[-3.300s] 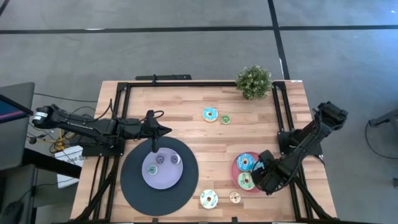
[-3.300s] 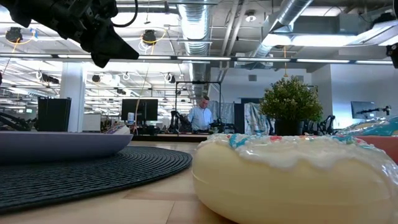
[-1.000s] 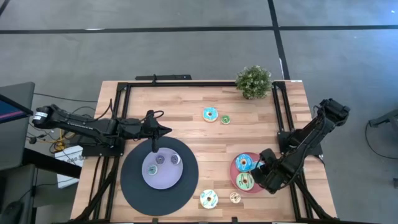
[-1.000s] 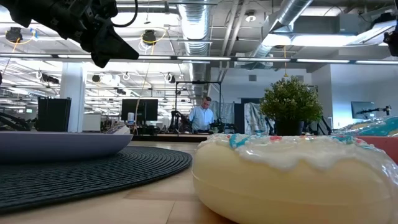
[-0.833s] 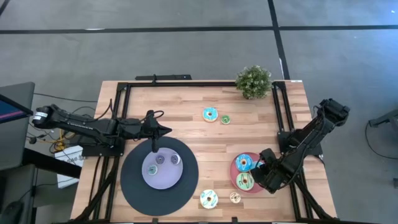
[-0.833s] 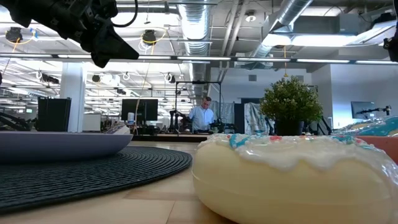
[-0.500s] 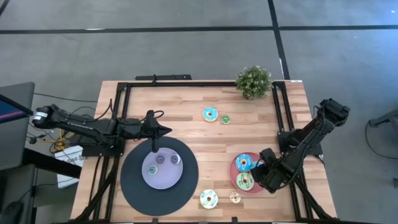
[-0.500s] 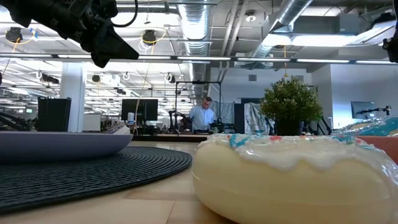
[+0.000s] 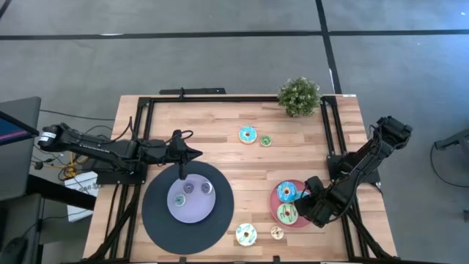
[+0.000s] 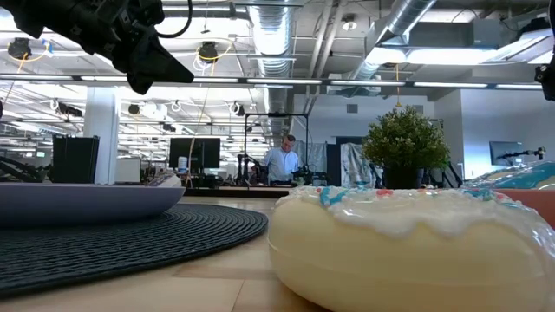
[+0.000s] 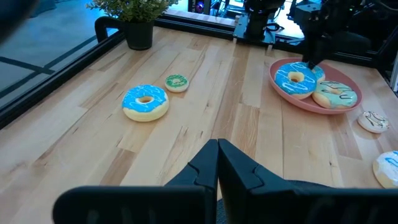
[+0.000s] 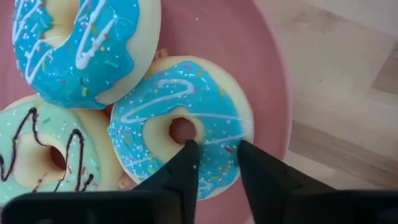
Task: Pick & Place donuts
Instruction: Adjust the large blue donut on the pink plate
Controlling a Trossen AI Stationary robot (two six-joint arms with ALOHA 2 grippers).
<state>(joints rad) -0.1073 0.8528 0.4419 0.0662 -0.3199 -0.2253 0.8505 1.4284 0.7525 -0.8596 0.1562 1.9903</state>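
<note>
The right pincer (image 12: 214,158) hovers over the round pink plate (image 12: 249,43) at the table's four o'clock, its fingers narrowly parted and empty, one tip at the hole of a blue-iced sprinkled ring donut (image 12: 180,127) leaning on its neighbours. To lift it well, straddle the ring's wall squarely before closing. The left pincer (image 11: 217,163), fingers together and empty, waits above the black woven disc (image 9: 188,207) at eight o'clock.

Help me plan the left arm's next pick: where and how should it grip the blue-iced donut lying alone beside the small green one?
Grip the blue-iced donut across its ring from straight above, one finger in the hole and one outside. It lies flat, and the small green donut crowds only one side.
</note>
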